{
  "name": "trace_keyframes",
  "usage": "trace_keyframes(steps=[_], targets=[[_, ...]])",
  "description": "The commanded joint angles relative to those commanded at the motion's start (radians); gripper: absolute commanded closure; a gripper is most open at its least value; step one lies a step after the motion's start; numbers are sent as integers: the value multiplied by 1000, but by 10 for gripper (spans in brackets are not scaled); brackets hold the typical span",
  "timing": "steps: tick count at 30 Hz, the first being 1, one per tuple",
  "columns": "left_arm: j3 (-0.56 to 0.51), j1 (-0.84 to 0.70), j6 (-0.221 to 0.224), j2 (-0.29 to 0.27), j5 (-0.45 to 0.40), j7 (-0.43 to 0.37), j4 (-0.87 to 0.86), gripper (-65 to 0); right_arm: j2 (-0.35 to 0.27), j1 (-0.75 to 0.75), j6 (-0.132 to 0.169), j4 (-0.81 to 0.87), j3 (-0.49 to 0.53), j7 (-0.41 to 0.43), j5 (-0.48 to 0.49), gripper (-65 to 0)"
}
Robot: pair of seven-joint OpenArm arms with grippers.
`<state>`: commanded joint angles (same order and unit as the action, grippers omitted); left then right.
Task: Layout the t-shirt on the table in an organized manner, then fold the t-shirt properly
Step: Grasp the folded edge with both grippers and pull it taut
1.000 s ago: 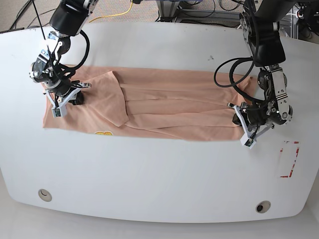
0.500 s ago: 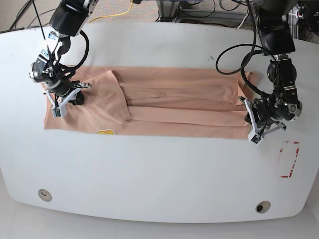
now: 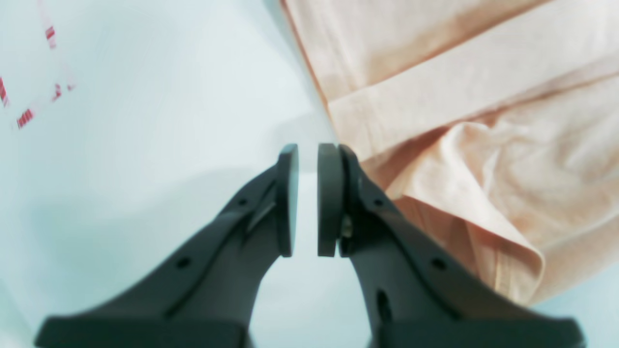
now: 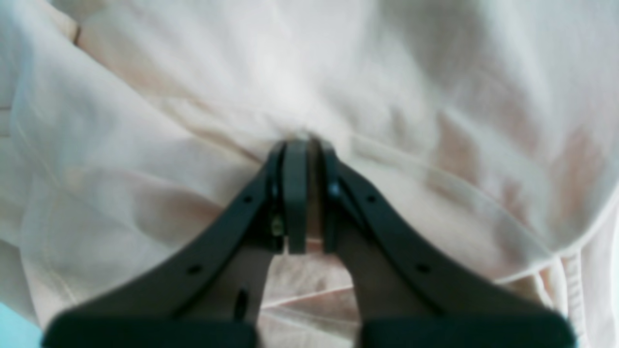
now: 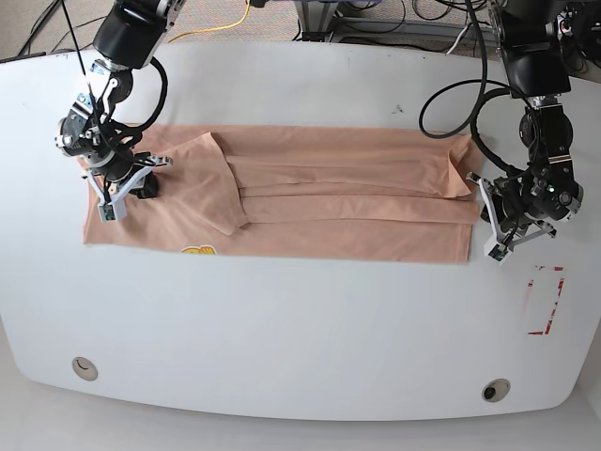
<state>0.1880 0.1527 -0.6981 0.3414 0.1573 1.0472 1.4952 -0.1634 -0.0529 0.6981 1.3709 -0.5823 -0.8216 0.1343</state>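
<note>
The peach-tan t-shirt [image 5: 329,202] lies stretched out as a long folded band across the white table [image 5: 282,329]. Its yellow print [image 5: 195,251] peeks out at the front left edge. My right gripper [image 5: 117,199] is shut on the cloth at the shirt's left end; the right wrist view shows its jaws [image 4: 307,145] pinching a fold of the shirt [image 4: 193,96]. My left gripper [image 5: 496,248] sits just past the shirt's right end. In the left wrist view it [image 3: 307,154] stands narrowly open and empty over bare table [image 3: 145,121], with the shirt's hem [image 3: 459,96] beside it.
A red-outlined rectangle mark [image 5: 545,301] lies on the table right of my left gripper and shows in the left wrist view [image 3: 24,116]. Two small round holes [image 5: 84,366] [image 5: 495,390] sit near the front edge. Cables lie on the floor beyond the far edge.
My left gripper pulled the shirt's right end to the right, straightening the band, then let go and moved just past the hem. My right gripper stayed put, still shut on the cloth.
</note>
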Motion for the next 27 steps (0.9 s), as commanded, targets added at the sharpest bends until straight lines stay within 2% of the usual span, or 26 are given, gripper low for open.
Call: trace_keyframes(steps=[6,9,13,14,17,23,27], targets=[[0,-5,0,0,0,0,0,-51,0,0,0,0,0,0,3,-41],[2,-5,0,0,2,3,3,-88,0,0,0,8,0,-5,5,-41],[5,-5,0,0,3,57,81,-206,2,6,0,89,0,-12,6,-41],[5,-5,0,-2,3,72,121,-244,2,6,0,124,0,-28,6,-41],[5,-5,0,-8,3,100,206,-301,26,2,0,210,-3,-84,5,-41],[-2,-3,0,-75,3,141,299,-319,51,0,0,368,2,-173,8,-43],[-3,-5,0,-129,0,143,318,-319,92,-5,0,457,41,-219,8,-43]])
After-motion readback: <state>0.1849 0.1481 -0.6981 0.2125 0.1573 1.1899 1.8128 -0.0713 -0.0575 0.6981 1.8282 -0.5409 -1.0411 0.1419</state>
